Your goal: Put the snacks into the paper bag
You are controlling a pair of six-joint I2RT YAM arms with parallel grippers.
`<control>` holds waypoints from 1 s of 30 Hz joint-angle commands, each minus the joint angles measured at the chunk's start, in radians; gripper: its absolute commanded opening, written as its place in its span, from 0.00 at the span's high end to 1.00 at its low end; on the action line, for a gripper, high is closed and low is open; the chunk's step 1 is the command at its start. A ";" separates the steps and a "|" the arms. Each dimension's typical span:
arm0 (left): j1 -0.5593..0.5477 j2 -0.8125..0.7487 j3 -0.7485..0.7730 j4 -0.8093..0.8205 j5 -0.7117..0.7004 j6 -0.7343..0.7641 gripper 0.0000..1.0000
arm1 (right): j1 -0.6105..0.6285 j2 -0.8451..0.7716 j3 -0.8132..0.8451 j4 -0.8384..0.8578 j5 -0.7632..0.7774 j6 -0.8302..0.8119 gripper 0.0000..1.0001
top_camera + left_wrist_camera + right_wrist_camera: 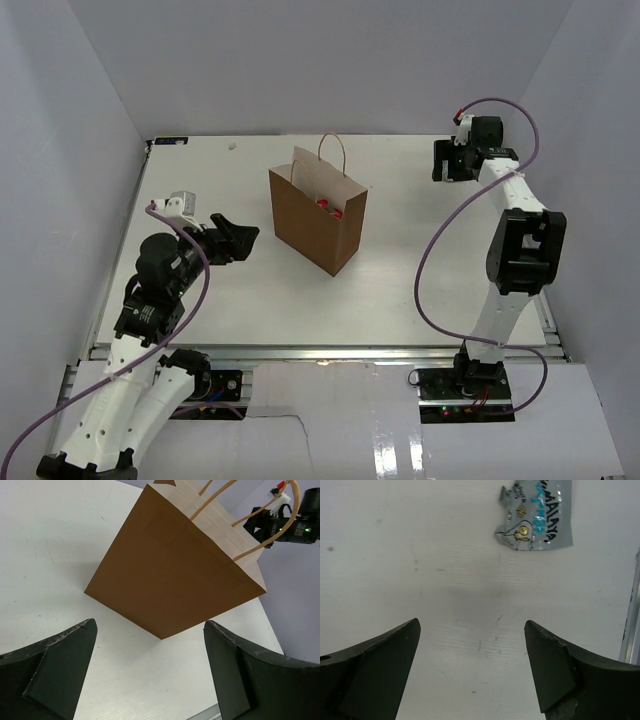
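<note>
- The left gripper (238,238) hung near the table's left side, jaws spread wide and empty, facing the bag.
- The paper bag (315,220) stood upright mid-table, with a pink-red snack (325,202) showing inside.
- The right gripper (470,625) was spread and empty; a blue-silver snack (535,515) lay flat on the table beyond its fingers.

Paper bag (312,228) stands on table (400,290), snack (325,202) inside; another packet (536,517) before right tool (472,665).

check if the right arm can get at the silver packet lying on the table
Likely yes: the right gripper is open above the table, and the silver packet lies flat just ahead of its fingertips, with nothing between them.
</note>
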 commanded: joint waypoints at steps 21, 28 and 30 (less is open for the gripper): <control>-0.004 0.153 -0.027 0.080 0.018 0.044 0.02 | -0.007 0.494 0.493 0.087 0.229 -0.057 0.05; -0.004 0.230 -0.007 0.109 0.055 0.055 0.02 | -0.022 0.529 0.464 0.090 0.244 -0.067 0.00; -0.004 0.240 -0.003 0.112 0.053 0.056 0.02 | -0.034 0.538 0.470 0.088 0.227 -0.067 0.05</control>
